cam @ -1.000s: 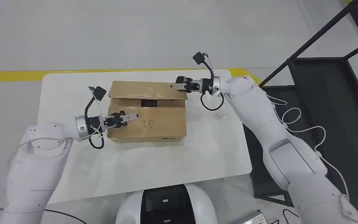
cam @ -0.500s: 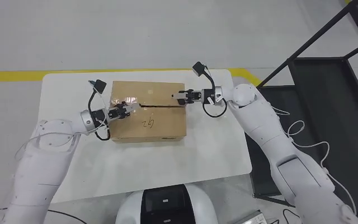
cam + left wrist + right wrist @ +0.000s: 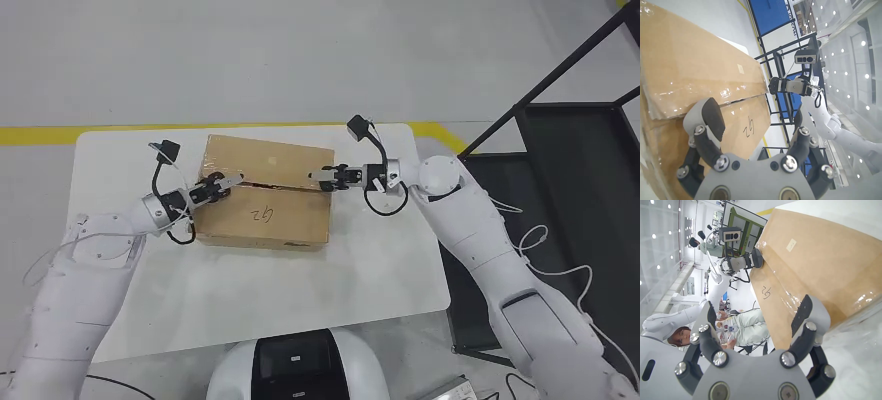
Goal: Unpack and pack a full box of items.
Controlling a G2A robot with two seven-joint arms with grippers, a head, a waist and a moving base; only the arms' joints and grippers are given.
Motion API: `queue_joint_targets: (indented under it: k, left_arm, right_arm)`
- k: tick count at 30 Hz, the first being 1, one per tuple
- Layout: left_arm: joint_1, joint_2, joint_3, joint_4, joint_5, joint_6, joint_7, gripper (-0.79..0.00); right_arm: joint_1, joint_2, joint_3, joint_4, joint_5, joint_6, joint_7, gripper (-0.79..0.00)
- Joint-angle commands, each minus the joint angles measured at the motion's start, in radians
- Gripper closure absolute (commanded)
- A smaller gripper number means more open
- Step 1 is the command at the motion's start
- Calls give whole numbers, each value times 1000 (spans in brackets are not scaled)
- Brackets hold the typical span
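1. The box [image 3: 265, 205] changed: a second ago the far flap stood ajar with a dark gap at mid-lid. Half a second ago that gap was a slit. Now both flaps lie flat and meet along a thin seam [image 3: 275, 185].
2. My hands moved with it. The left hand [image 3: 222, 184] came up from the near flap's side edge to its end of the seam. The right hand [image 3: 325, 177] came down off the far flap's corner to the opposite end.
3. My read: the lid is closed, so this is the closing end of the pack cycle. A glossy strip runs along the seam, but I can't tell if it holds the flaps.
4. Left hand [image 3: 755, 113]: released, fingers spread, grasping nothing. One pad [image 3: 712, 113] rests on the lid right at the seam, and the box [image 3: 696, 66] stretches ahead of the fingers. The other finger hangs above the lid in free air.
5. Right hand [image 3: 757, 308]: also released and holding nothing. One pad [image 3: 802, 311] sits on the lid by the seam, with the box [image 3: 819, 266] ahead and to that finger's side.
6. The hands face each other along the seam, with the box between them.
7. The handwritten mark [image 3: 264, 216] on the near flap lies between the two hands, toward my body.
8. The box sits flat on the surface [image 3: 380, 270], close to its far edge.
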Motion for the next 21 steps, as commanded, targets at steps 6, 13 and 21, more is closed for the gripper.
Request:
queue_joint_targets:
  k: [6,13,21]
  left_arm:
    - [22,11,-56,-37,-124,-30,-86,-785]
    - [-1,9,-42,6,-40,-3,-24,-785]
    - [-38,3,-9,55,-5,6,-17,-785]
  right_arm:
    - [-19,6,12,-18,-6,11,-2,-785]
    - [-33,11,22,-37,-11,20,-3,-785]
    - [-59,26,60,-67,-19,26,-2,-785]
